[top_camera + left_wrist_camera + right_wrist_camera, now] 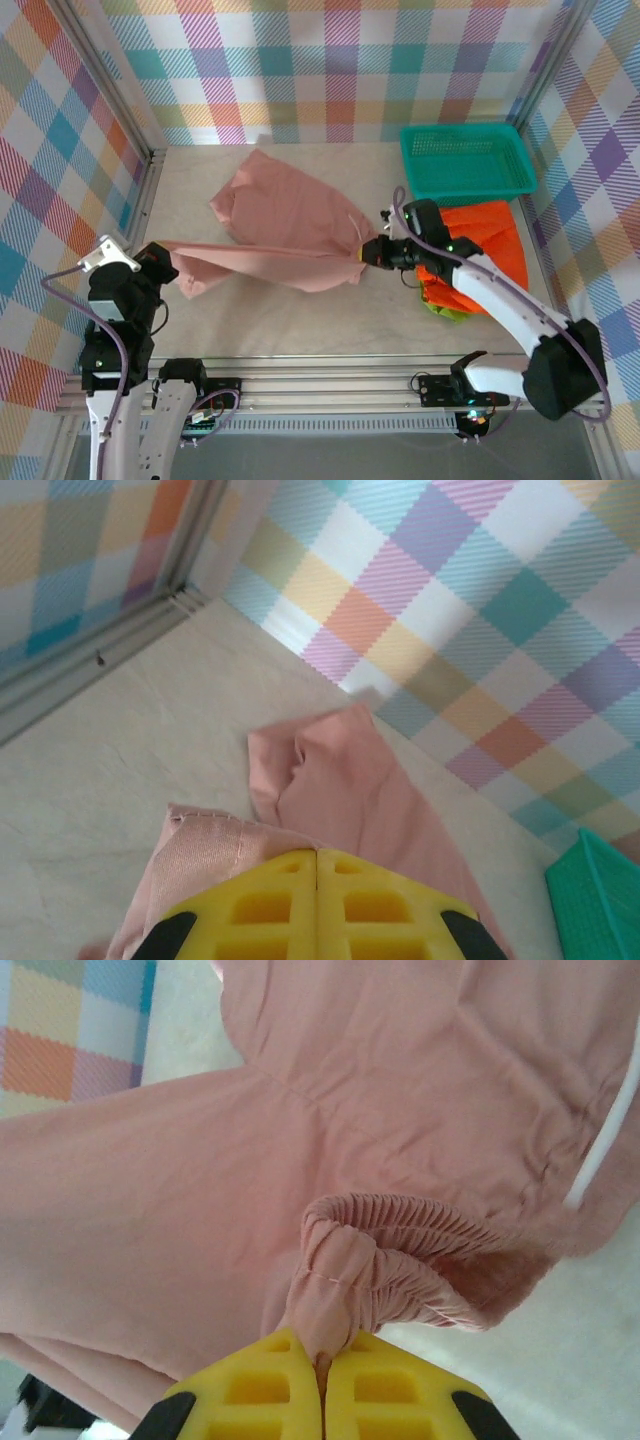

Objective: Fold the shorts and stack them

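The dusty pink shorts [285, 225] hang stretched between both arms above the table, part of them still draped on the surface. My left gripper [168, 262] is shut on a hemmed leg edge of the pink shorts [205, 845] at the left. At the middle right, my right gripper [372, 254] is shut on the bunched elastic waistband [400, 1260], beside the white drawstring [605, 1155]. The bright orange shorts [495, 245] lie under the right arm, with the lime green shorts [447, 311] peeking out beneath them.
A teal mesh basket [466, 160] stands at the back right, its corner [600, 895] also in the left wrist view. Plaid walls and metal frame rails enclose the table [300, 320] on three sides.
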